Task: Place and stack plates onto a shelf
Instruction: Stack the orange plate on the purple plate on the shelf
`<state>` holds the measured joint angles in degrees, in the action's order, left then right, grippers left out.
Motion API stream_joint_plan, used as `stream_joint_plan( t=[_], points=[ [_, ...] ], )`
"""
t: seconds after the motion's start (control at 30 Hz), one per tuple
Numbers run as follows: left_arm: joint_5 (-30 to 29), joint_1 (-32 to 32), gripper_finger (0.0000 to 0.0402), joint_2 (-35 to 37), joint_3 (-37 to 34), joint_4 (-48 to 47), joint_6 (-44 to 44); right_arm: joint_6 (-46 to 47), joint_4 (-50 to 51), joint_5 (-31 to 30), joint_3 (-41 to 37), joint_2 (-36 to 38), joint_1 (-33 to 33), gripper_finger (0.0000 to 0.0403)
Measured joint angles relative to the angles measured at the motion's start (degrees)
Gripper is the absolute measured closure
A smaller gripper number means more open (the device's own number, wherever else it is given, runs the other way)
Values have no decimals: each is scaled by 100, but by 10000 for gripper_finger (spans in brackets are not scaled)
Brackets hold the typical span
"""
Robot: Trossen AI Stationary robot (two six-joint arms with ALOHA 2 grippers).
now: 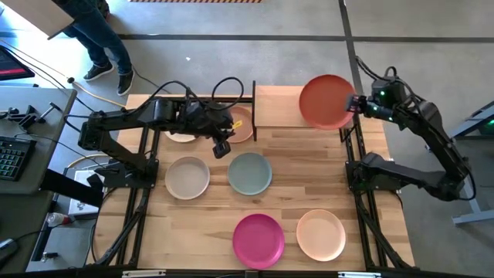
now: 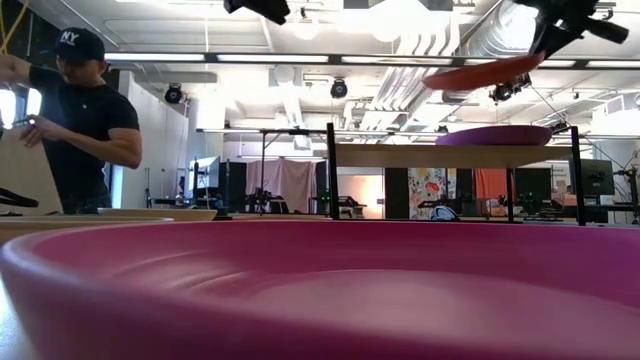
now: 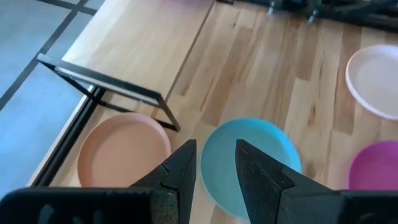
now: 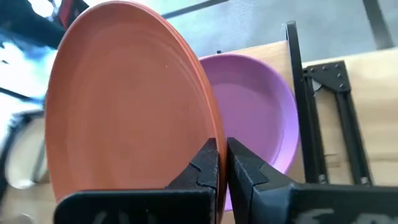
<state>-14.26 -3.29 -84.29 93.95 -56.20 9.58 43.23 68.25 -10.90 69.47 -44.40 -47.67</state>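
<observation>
My right gripper [image 1: 353,103] is shut on a rust-orange plate [image 1: 327,102] and holds it above the right half of the light-wood shelf [image 1: 276,106]. A purple plate [image 4: 258,118] rests on the shelf under it. My left gripper [image 1: 221,147] hovers open over the table, between a peach plate [image 1: 242,125] that lies by the shelf's left upright and a grey-teal plate [image 1: 249,173]. A cream plate [image 1: 181,136] is partly hidden under the left arm. On the table lie a beige plate [image 1: 187,177], a magenta plate [image 1: 258,239] and a pale pink plate [image 1: 321,235]. My right gripper pinches the rust-orange plate's rim [image 4: 213,127] between its two fingers, on the edge that faces the table's right. The fingers come slanting down from the right. The plate is lifted clear above the purple plate [image 2: 510,135] and tilts, its gripper side higher [image 2: 485,72].
The shelf's left half [image 3: 143,50] is bare wood. Black uprights [image 4: 297,93] stand at the shelf's ends. A person [image 2: 85,120] stands beyond the table's far left corner. Bare tabletop [image 1: 193,232] shows at the near left.
</observation>
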Motion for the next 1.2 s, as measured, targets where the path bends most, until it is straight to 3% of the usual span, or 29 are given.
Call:
stream_joint_plan(
  t=[0.2, 0.53, 0.83, 1.2],
  points=[
    [-4, -4, 302, 0, 0, -92, -411, 783, -70, 22, -650, 568, 17, 403],
    [-4, -4, 302, 0, 0, -173, -746, 2049, -1237, -89, -2199, 1743, 100, 403],
    [-4, -4, 303, -2, 0, -248, -934, 3011, -1357, -571, -2723, 1772, 99, 403],
    [-50, -4, 303, -1, 0, -269, -944, 3153, -1373, -818, -2723, 1268, 80, 403]
  ],
)
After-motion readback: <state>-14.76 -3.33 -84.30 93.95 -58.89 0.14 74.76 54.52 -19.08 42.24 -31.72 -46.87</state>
